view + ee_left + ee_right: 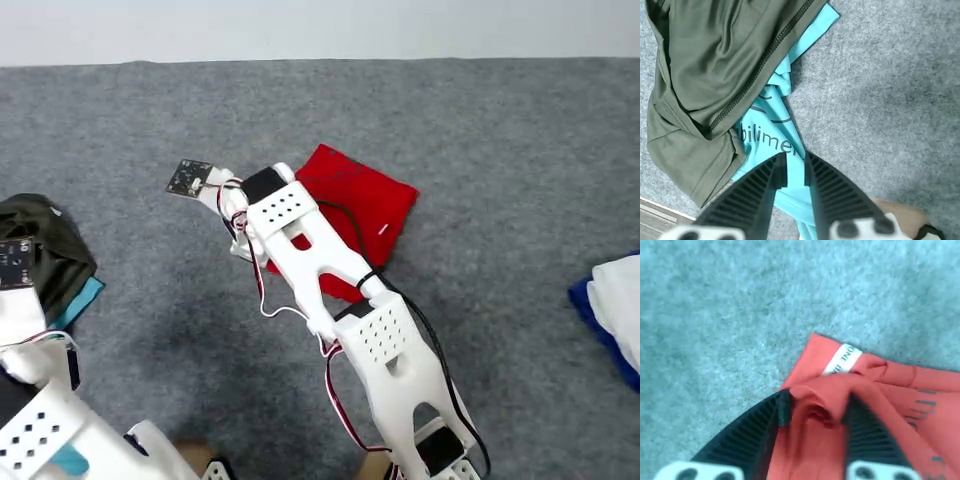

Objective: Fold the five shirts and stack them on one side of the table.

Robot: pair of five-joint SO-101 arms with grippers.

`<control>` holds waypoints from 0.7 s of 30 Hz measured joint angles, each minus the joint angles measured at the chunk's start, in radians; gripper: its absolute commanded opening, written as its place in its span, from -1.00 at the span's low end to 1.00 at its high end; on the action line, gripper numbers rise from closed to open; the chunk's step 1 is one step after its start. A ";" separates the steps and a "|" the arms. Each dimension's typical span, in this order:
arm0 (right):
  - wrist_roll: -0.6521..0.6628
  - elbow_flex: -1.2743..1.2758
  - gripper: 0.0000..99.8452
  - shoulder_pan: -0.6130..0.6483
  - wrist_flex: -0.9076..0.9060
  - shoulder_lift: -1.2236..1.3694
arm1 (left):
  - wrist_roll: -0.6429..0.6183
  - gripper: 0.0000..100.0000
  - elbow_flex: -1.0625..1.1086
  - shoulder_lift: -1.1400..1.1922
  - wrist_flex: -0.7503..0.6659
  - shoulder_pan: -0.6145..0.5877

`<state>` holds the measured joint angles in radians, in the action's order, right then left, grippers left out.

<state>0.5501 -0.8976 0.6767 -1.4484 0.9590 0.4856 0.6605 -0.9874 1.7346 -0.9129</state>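
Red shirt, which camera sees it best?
The high view: it shows the red shirt nearly whole on the grey table, with the right arm across one side. The right wrist view is close on one corner, bunched in the right gripper. The left wrist view looks at a green shirt and a turquoise shirt.

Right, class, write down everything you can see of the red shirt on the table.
The red shirt is soft-looking, matte fabric, folded into a compact, roughly square bundle. It lies flat near the middle of the grey felt-like table. A small white label sits at one edge. The right arm crosses over part of it. The right gripper has a raised fold of the shirt's edge bunched between its fingers.
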 measured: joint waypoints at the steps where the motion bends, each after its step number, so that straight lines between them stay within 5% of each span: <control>1: 0.017 0.000 -0.97 0.000 0.000 0.000 | 0.000 -0.86 0.000 0.000 0.000 0.000; 16: 0.072 -0.242 -0.97 0.002 -0.002 0.014 | 0.000 -0.86 0.000 0.000 0.000 0.000; 21: 0.072 -0.253 -0.67 0.002 -0.037 0.058 | 0.000 -0.86 0.000 0.000 0.000 0.000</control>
<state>0.6222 -1.1508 0.6782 -1.4853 1.0173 0.4856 0.6605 -0.9874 1.7346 -0.9129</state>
